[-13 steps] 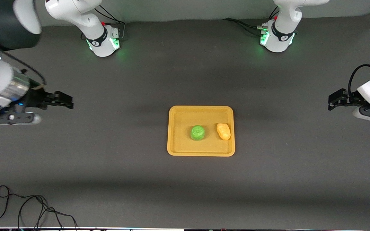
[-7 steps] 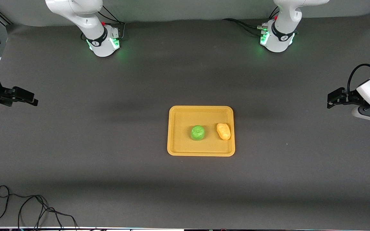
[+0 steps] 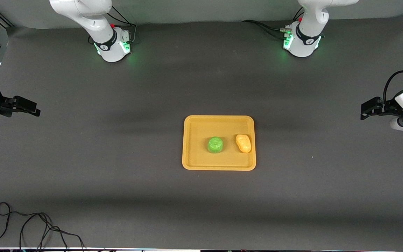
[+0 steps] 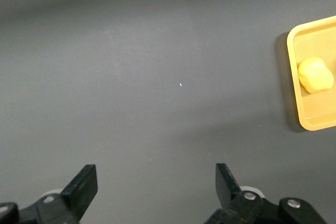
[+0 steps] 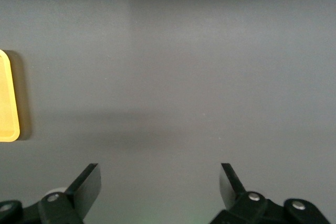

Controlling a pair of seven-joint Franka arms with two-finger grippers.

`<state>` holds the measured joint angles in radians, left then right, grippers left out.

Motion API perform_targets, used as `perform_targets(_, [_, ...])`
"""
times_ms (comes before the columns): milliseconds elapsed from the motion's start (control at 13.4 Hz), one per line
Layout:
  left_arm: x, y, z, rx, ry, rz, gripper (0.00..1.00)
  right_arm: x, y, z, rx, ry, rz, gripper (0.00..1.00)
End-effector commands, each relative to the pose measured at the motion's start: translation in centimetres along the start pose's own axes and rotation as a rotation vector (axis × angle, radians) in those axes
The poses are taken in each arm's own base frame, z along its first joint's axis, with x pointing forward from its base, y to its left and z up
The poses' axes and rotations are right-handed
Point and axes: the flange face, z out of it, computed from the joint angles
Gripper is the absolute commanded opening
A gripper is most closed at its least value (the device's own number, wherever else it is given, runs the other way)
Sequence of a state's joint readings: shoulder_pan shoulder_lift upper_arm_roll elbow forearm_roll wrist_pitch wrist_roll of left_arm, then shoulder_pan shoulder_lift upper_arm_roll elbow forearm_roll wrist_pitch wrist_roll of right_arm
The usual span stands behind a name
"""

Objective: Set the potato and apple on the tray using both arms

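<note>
Front view: textured round apple, lumpy oval potato on rimmed tray.

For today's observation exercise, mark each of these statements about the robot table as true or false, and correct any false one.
1. The apple lies on the tray. True.
2. The potato lies on the bare table, off the tray. False: it is on the tray, beside the apple, toward the left arm's end.
3. The left gripper is shut on the potato. False: it is open and holds nothing, over bare table at its own end.
4. The right gripper is open and empty. True.
5. The apple and potato touch. False: a gap of tray shows between them.
</note>
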<state>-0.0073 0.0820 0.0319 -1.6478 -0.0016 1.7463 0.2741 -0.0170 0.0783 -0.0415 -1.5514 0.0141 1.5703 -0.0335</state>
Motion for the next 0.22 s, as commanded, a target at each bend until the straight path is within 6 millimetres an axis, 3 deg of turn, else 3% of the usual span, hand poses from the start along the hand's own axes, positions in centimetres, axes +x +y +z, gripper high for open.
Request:
perform_targets(0, [0.74,-0.44,-0.49,-0.010,0.003,-0.018,1.00,-0.15,-0.14,-0.29,-0.020,0.014,-0.019,1.00])
perform_targets(149, [0.86,-0.18,-0.47,-0.012,0.004,-0.024,1.00,-0.16,-0.13,-0.28,-0.020,0.013,-0.019,1.00])
